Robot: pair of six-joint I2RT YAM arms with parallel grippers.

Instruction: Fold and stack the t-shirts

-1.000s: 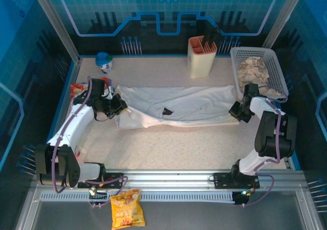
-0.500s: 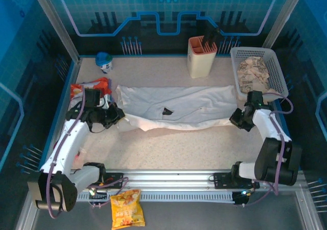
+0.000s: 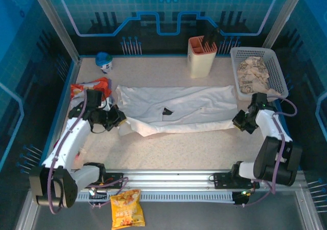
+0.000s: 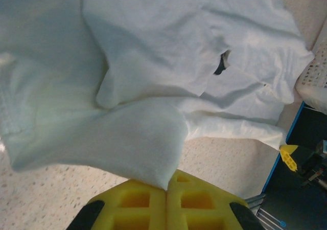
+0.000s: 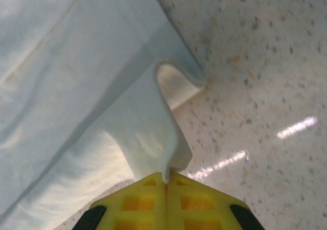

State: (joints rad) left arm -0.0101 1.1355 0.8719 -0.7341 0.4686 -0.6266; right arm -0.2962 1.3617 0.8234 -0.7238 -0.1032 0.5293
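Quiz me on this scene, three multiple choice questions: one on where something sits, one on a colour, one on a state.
1. Where is the basket on the table? A near left corner; B far right corner; C centre.
2. What colour is the t-shirt? A blue; B red; C white.
3. What is the right gripper doing? A shut on the t-shirt's edge; B wide open above it; C holding a cup.
Answers: 1 B, the top view shows it at the table's far right corner. 2 C, the cloth is plain white with a small dark mark. 3 A, its yellow fingers meet on a fold of fabric.
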